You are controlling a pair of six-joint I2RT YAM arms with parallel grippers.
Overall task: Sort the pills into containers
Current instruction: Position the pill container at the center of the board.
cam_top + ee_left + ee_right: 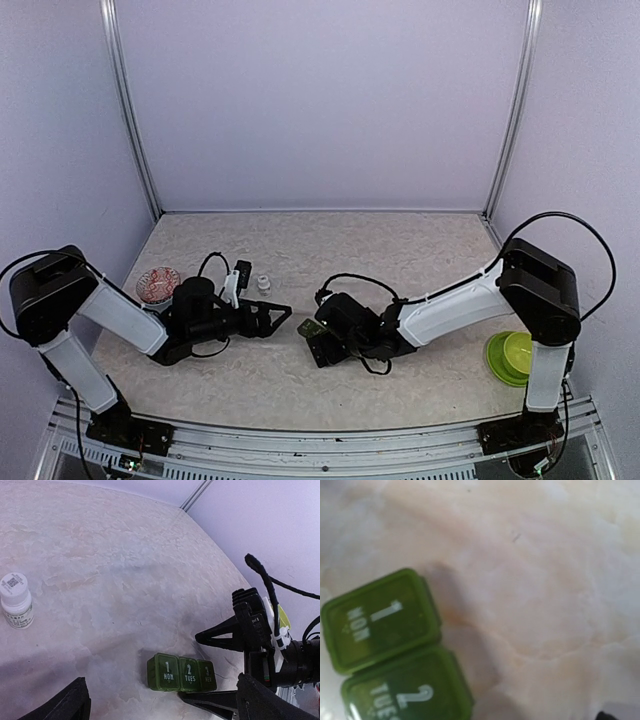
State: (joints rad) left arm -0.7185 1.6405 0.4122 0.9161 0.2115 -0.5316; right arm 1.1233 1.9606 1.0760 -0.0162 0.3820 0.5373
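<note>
The pale marbled table (400,240) carries a green pill organizer (181,674) lying flat just ahead of the left claw (280,320). Its lids, marked MON, TUES and WED, are shut, and its WED end sits between the spread fingers of the right claw (188,666). A small white bottle (15,600) stands upright, off to the left claw's left. A red-and-white patterned dish (158,284) sits well behind that claw. A lime-green bowl (510,357) rests far behind the right claw.

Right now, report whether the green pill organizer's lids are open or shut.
Shut. The green pill organizer shows its MON, TUES and third lids lying flat.
</note>
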